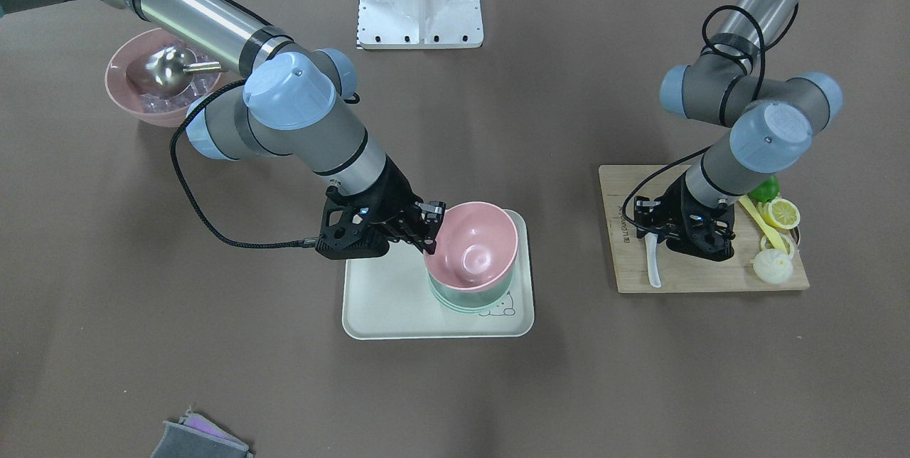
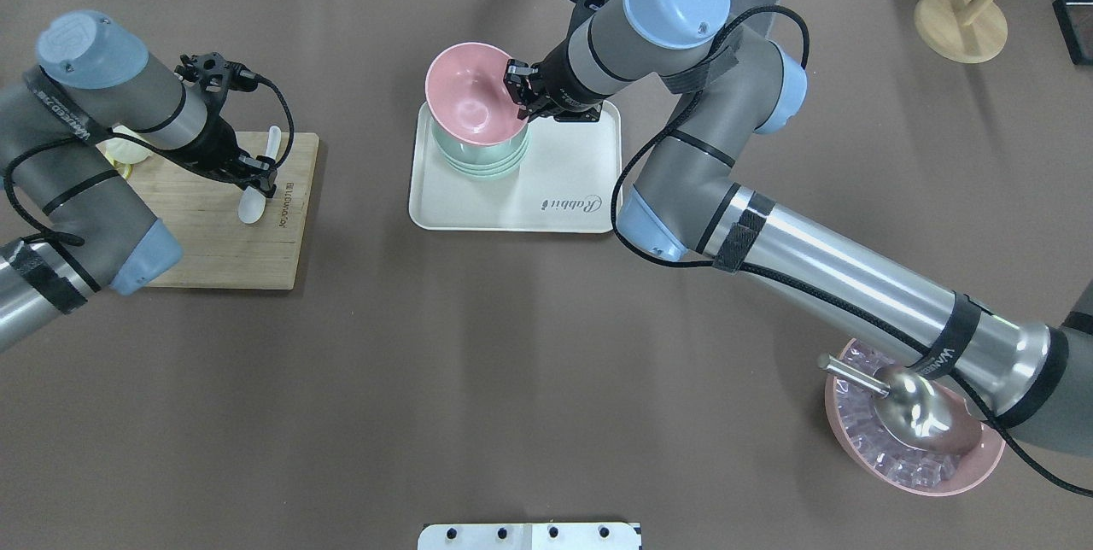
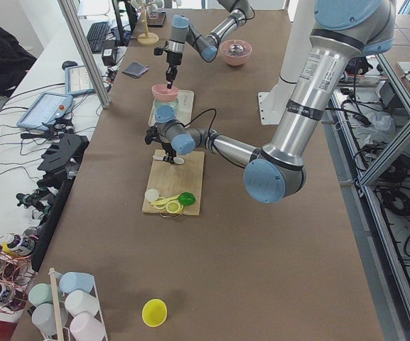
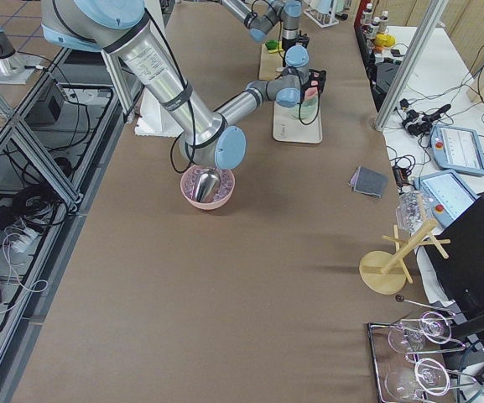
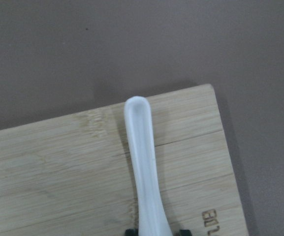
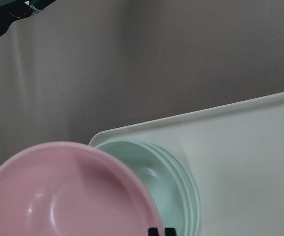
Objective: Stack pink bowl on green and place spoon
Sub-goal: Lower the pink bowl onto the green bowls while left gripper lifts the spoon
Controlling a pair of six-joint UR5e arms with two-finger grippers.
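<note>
Pink bowl (image 6: 68, 196), 7 o'clock, tilted, overlaps green bowls (image 6: 169, 189), 5 o'clock | cream tray (image 6: 250, 157), 3 o'clock | brown table (image 6: 156, 59), 12 o'clock

A cream tray (image 1: 384, 301) lay in the middle of my table (image 1: 498, 387). To my left, a wooden cutting board (image 1: 697, 277) carried a lemon slice (image 1: 783, 213), a lime (image 1: 766, 190) and a white round piece (image 1: 773, 267). Far to my right, a metal scoop (image 1: 165, 68) rested in a bowl of ice cubes (image 1: 142, 115). A grey pouch (image 1: 195, 444) lay at the table's far edge.
</note>
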